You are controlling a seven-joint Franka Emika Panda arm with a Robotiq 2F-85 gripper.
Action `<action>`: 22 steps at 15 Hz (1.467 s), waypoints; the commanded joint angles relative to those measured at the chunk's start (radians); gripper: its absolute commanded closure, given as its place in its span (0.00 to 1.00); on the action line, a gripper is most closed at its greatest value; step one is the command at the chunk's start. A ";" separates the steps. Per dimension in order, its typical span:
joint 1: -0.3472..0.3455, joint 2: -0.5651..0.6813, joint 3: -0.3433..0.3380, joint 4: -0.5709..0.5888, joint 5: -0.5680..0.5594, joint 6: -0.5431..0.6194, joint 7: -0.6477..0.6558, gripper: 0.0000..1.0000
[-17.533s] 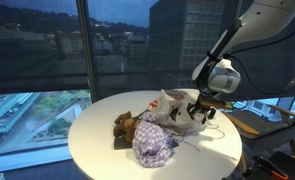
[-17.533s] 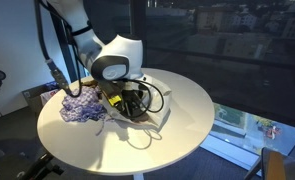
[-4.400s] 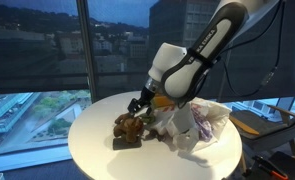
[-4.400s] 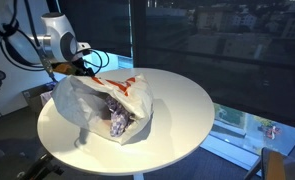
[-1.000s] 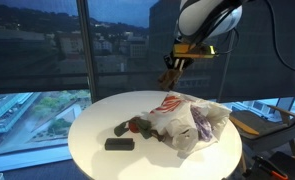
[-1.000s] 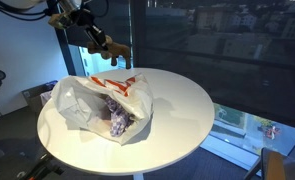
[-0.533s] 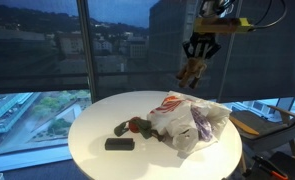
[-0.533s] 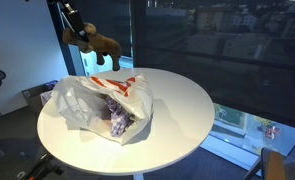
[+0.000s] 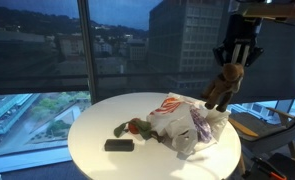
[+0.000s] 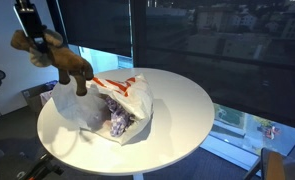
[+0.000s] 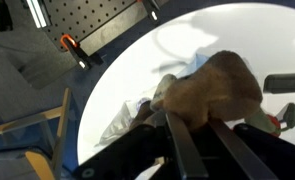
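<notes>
Round white bench (image 9: 97,120) beside floor-to-ceiling windows, night city and a dark tower outside. Raised high over the bench in both exterior views, wrist pointing straight down, with only the lowest part of the arm and the fingers (image 9: 233,60) inside the picture. Clenched on a brown plush toy (image 9: 224,86), gripping it by its upper end. Toy dangling just below the fingers, tilted, limbs hanging loose.

Lower still beneath the fingers, a crumpled white plastic bag (image 9: 182,115) with red print, lying on the bench with its mouth open and a purple patterned cloth (image 10: 117,120) inside. Cannot tell whether the toy's lowest paw touches the bag. Well apart from the fingers, past the bag: a green-and-red soft item (image 9: 135,127) just beside the bag, and a black rectangular block (image 9: 118,144) lying flat near it.

Shown in the wrist view as dark fingers reaching up from the lower edge, brown plush pressed between them, white bench and bag beyond, and a wooden-framed chair (image 11: 47,140) off past the bench rim.
</notes>
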 commanded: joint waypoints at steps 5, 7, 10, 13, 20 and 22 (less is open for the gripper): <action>-0.013 0.052 0.087 -0.257 0.270 -0.034 -0.323 0.96; -0.056 -0.004 0.157 -0.217 0.341 -0.020 -0.368 0.96; -0.103 -0.013 0.306 -0.219 0.429 0.087 -0.447 0.96; -0.184 -0.052 0.452 -0.221 0.505 0.225 -0.489 0.96; -0.338 -0.005 0.753 -0.223 0.723 0.598 -0.602 0.96; -0.360 0.001 0.794 -0.223 0.773 0.695 -0.633 0.96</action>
